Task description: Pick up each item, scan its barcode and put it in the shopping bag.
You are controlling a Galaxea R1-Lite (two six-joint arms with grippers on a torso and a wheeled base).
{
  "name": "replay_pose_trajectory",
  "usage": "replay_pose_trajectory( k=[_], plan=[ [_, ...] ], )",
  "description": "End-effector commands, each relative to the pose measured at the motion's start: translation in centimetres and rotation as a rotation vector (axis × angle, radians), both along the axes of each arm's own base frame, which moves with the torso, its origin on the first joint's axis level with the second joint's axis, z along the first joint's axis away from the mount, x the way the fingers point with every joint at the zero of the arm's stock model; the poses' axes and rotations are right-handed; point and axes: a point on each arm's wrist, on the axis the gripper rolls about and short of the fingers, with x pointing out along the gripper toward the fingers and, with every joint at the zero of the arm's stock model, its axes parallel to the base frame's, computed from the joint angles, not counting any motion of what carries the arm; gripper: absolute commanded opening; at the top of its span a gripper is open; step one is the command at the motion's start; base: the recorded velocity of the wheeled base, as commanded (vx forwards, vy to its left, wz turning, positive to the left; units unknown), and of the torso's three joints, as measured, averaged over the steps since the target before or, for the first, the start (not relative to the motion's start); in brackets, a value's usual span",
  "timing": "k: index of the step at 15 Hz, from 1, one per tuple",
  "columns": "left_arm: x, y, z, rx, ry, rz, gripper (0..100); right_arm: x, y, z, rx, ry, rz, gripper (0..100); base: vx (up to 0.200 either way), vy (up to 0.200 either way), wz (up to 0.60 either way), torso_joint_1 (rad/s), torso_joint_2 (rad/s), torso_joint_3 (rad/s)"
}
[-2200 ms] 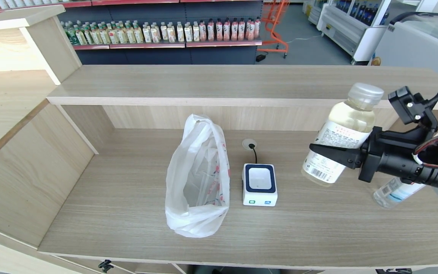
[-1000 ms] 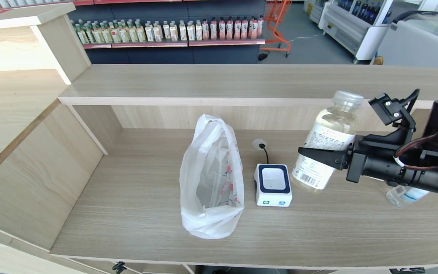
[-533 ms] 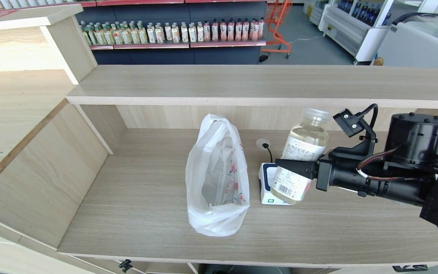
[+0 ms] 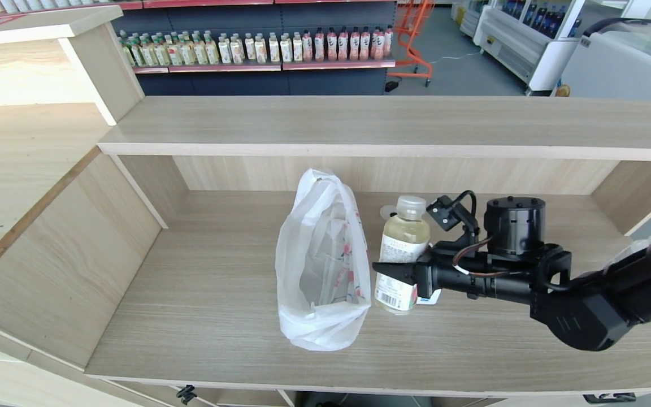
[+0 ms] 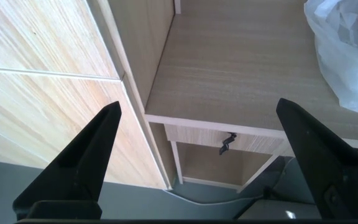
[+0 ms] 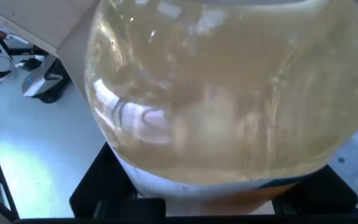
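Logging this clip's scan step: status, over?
Right gripper shut on bottle, upright, above scanner, beside shopping bag. Left gripper open, by counter front edge. Nothing blocking the bag.

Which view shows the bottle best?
Head view: the whole bottle, cap to barcode, roughly upright in the right gripper beside the bag. Right wrist view gives a close-up of its pale, liquid-filled body; left wrist view faces the counter edge.

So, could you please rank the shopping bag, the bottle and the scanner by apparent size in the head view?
Largest: shopping bag. Then bottle. The scanner is mostly hidden behind the bottle, so its rank is unsure.
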Motion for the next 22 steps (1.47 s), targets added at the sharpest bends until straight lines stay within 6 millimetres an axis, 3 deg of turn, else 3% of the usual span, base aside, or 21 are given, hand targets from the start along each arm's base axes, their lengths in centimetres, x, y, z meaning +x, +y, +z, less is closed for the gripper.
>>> replay_pose_trajectory(
  k=[1, 4, 7, 13, 16, 17, 20, 22],
  plan=[
    [0.0, 0.0, 0.0, 0.000, 0.000, 0.001, 100, 3.0, 2.9, -2.7, -0.025, -0.028, 0.045, 0, 0.000, 0.000, 0.00, 0.000, 0.00, 0.000],
    [0.0, 0.0, 0.0, 0.000, 0.000, 0.001, 100, 4.1, 7.6, -3.2, -0.002, -0.101, 0.135, 0, 0.000, 0.000, 0.00, 0.000, 0.00, 0.000],
    [0.0, 0.0, 0.0, 0.000, 0.000, 0.001, 100, 5.2, 11.1, -3.8, 0.016, -0.166, 0.182, 0, 0.000, 0.000, 0.00, 0.000, 0.00, 0.000],
    [0.0, 0.0, 0.0, 0.000, 0.000, 0.001, 100, 6.8, 12.4, -9.3, -0.122, -0.337, 0.189, 0, 0.000, 0.000, 0.00, 0.000, 0.00, 0.000],
    [0.0, 0.0, 0.0, 0.000, 0.000, 0.001, 100, 7.4, 12.6, -9.6, -0.143, -0.391, 0.122, 0, 0.000, 0.000, 0.00, 0.000, 0.00, 0.000],
    [0.0, 0.0, 0.0, 0.000, 0.000, 0.001, 100, 7.4, 12.5, -9.5, -0.143, -0.392, 0.121, 100, 0.000, 0.000, 0.00, 0.000, 0.00, 0.000],
    [0.0, 0.0, 0.0, 0.000, 0.000, 0.001, 100, 6.9, 12.1, -6.7, -0.050, -0.343, 0.089, 100, 0.000, 0.000, 0.00, 0.000, 0.00, 0.000],
    [0.0, 0.0, 0.0, 0.000, 0.000, 0.001, 100, 5.4, 11.2, -2.6, 0.101, -0.206, 0.053, 100, 0.000, 0.000, 0.00, 0.000, 0.00, 0.000]
  ],
)
